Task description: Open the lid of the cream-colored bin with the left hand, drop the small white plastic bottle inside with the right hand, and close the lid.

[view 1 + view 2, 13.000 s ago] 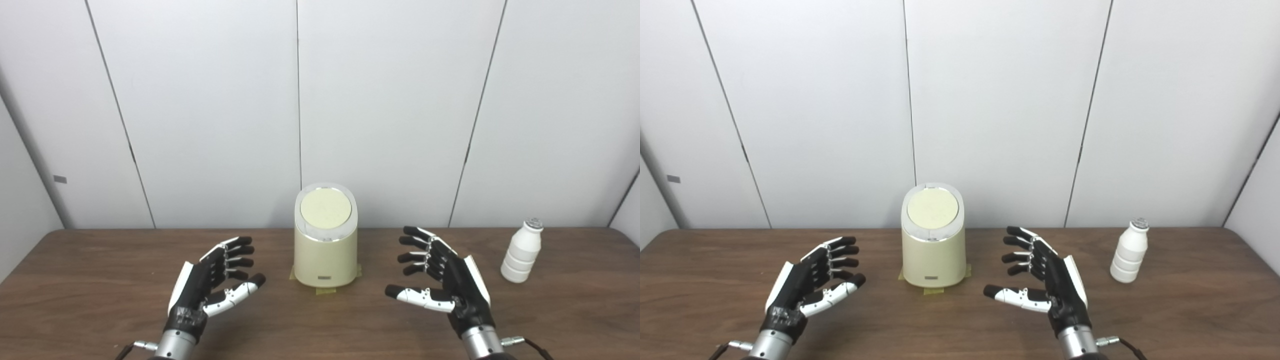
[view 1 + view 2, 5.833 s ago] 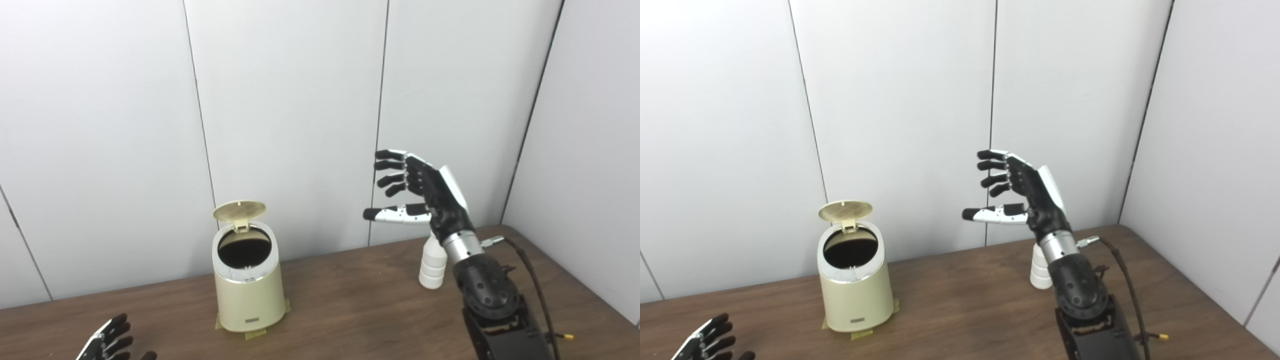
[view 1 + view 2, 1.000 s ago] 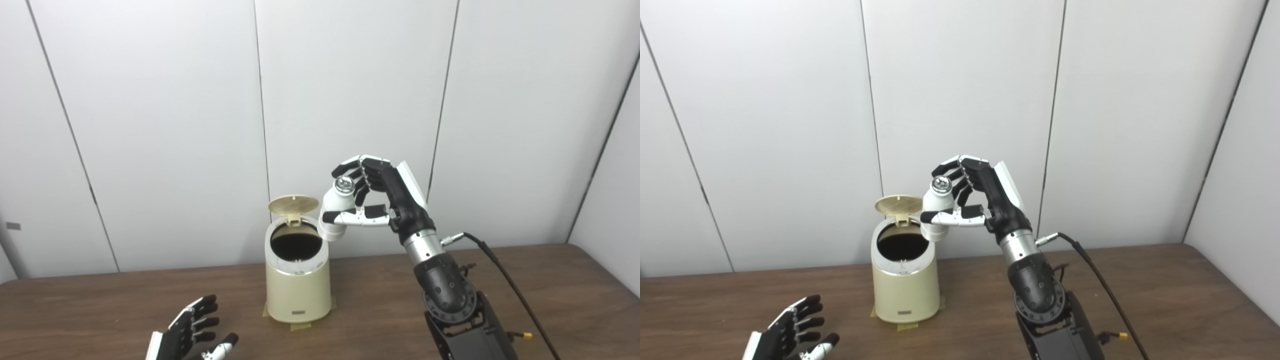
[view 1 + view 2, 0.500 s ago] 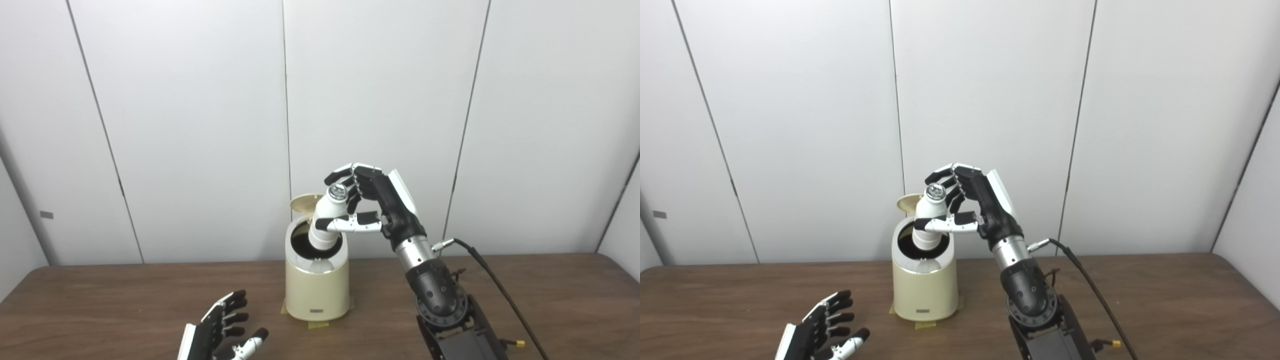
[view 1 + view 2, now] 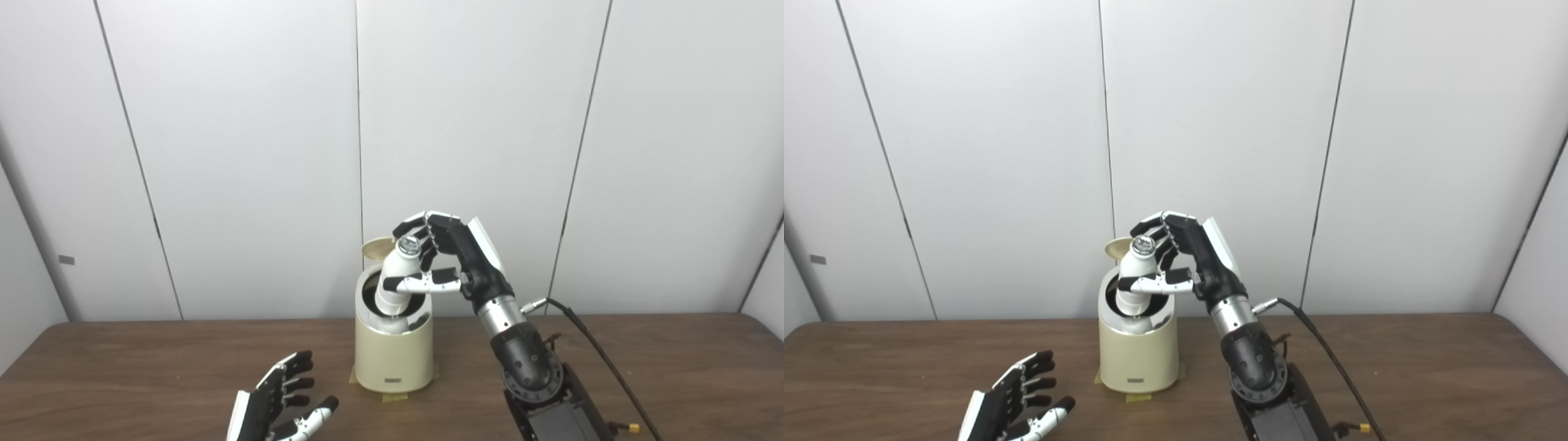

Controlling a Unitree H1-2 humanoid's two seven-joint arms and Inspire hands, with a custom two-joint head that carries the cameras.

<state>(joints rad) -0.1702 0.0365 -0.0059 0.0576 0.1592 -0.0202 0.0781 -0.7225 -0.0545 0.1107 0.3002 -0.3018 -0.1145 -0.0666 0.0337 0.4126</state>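
While the lid (image 5: 376,247) is standing raised behind the mouth of the cream-colored bin (image 5: 394,358), the left eye view is showing the right hand (image 5: 444,257) holding the small white plastic bottle (image 5: 397,278) tilted, its base dipping into the dark opening and its capped neck leaning up toward the palm. The fingers (image 5: 409,224) are curling over the cap and the thumb is crossing the bottle's waist, so the hand is closed on it. The left hand (image 5: 278,407) is resting low over the worktop (image 5: 153,373) in front of the bin and apart from it, fingers spread, holding nothing. By my reading the drop step is in hand: the lid is already open and the bottle is poised at the mouth. The next move calls for the right fingers to loosen so the bottle slides in, then for that hand to clear before the lid is pushed down.

Turning to the right eye view, the bin (image 5: 1138,361) is sitting left of centre and about as much of the right forearm and its trailing cable (image 5: 1323,349) is showing. The lid (image 5: 1118,248) is peeking out only as a sliver left of the bottle (image 5: 1136,278), whereas the left eye view is giving slightly more of its disc. The left hand (image 5: 1013,407) is appearing about as fully here, thumb out. Neither view is showing the bin's floor or how deep the bottle's base is sitting.
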